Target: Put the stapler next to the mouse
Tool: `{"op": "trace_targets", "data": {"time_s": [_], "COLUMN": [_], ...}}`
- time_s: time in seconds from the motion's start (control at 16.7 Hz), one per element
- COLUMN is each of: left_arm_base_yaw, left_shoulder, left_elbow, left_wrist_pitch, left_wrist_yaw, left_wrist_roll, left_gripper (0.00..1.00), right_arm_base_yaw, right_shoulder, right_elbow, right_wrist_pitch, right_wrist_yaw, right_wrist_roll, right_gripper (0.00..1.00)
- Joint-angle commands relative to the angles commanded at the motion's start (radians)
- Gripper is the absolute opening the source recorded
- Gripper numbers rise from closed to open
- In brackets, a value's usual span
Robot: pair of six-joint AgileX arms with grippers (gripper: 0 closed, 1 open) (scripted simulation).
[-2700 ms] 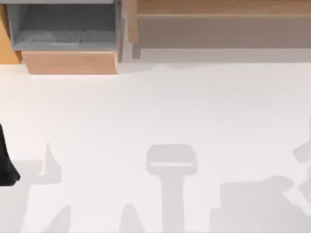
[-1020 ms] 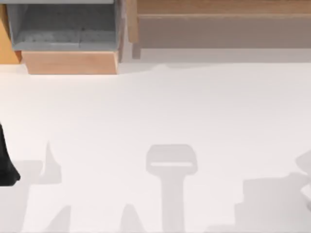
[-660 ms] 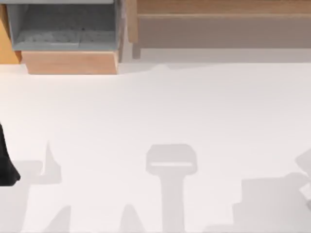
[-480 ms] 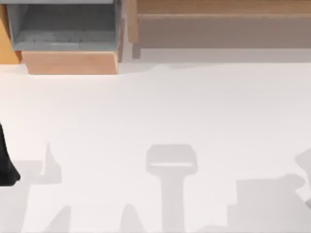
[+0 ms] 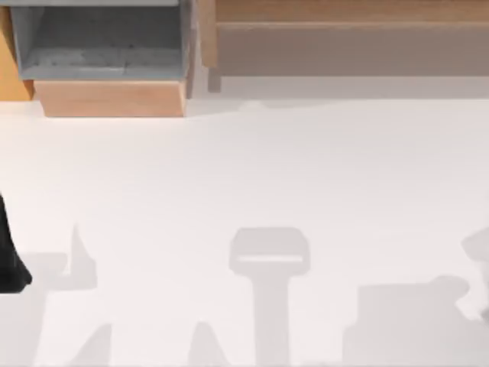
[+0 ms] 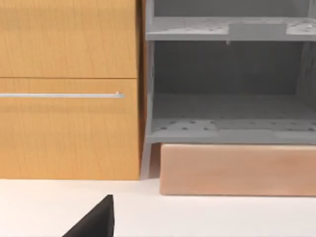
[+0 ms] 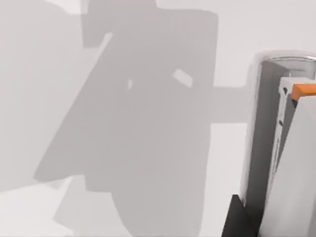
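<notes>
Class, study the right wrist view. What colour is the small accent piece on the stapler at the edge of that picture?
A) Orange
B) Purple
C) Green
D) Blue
A: the grey and white stapler carries a small orange piece near its upper end, above the white table with the arm's shadow on it.

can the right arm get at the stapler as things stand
Probably yes: the stapler sits very close in the right wrist view, with just bare table beside it and nothing visible standing in the arm's way.
</notes>
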Motion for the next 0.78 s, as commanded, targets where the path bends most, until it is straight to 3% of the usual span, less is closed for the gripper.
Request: {"op": "trace_targets", "data": {"time_s": [0.36,0.78], "left_arm_base_yaw": [0.0,0.0], "left_shoulder": [0.0,0.0], "left_elbow": [0.0,0.0], "left_wrist_pitch": [0.0,0.0], "left_wrist_yaw": [0.0,0.0], "left_wrist_roll": [0.0,0.0], "left_gripper": [1.0,1.0], "right_arm_base_yaw": [-0.049,-0.164], "right_shoulder": [0.208,0.651], "right_elbow": [0.225,0.835], "right_wrist_pitch": [-0.107,-0.286], "right_wrist_yaw": [0.004,0.013], "right_wrist_roll": [0.028,0.12], "right_gripper": [0.0,0.0]}}
